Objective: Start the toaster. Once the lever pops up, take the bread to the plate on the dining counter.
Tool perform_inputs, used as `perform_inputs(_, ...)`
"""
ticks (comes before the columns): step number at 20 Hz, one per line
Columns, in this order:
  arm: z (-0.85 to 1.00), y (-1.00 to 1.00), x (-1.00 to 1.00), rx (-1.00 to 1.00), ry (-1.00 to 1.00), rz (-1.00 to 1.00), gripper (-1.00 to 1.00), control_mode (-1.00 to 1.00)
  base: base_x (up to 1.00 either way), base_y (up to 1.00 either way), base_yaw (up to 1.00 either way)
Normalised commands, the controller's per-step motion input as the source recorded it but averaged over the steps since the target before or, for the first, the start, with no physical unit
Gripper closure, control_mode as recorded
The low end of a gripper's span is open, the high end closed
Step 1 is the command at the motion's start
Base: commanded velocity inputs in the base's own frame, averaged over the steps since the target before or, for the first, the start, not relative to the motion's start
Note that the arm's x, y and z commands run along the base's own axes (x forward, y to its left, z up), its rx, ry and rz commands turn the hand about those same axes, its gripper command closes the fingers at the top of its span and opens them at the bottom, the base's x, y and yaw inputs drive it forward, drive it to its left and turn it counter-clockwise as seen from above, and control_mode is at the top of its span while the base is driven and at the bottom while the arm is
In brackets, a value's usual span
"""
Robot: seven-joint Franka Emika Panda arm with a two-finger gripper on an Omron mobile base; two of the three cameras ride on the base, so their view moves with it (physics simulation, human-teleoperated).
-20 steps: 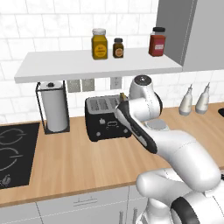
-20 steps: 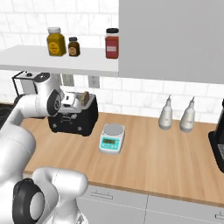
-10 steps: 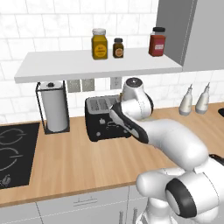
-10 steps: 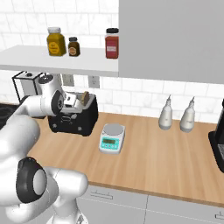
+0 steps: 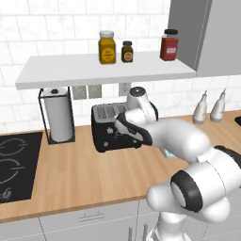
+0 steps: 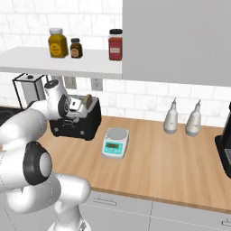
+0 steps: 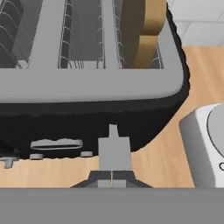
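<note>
Running along a white-tiled wall, the light-wood worktop carries the toaster, a paper-towel roll and a black hob — a white-and-teal scale sits just beside the toaster. Above, a white shelf holds three jars. The gripper, fingers pressed together, hangs at the toaster's front by a grey lever. The bread stands upright in a slot.

Arm bent far forward and low, gripper fully closed, fingertips pressed together.
</note>
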Motion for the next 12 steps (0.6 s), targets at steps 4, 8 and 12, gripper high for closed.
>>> perform_inputs(4,-0.24,0.0,0.13,0.0,0.0,-0.02,1.0,-1.0,0.0,0.0,0.0)
perform_inputs(8,-0.19,0.0,0.14,0.0,0.0,-0.01,1.0,-1.0,0.0,0.0,0.0)
perform_inputs(12,-0.29,0.0,0.01,0.0,0.0,-0.01,1.0,-1.0,0.0,0.0,0.0)
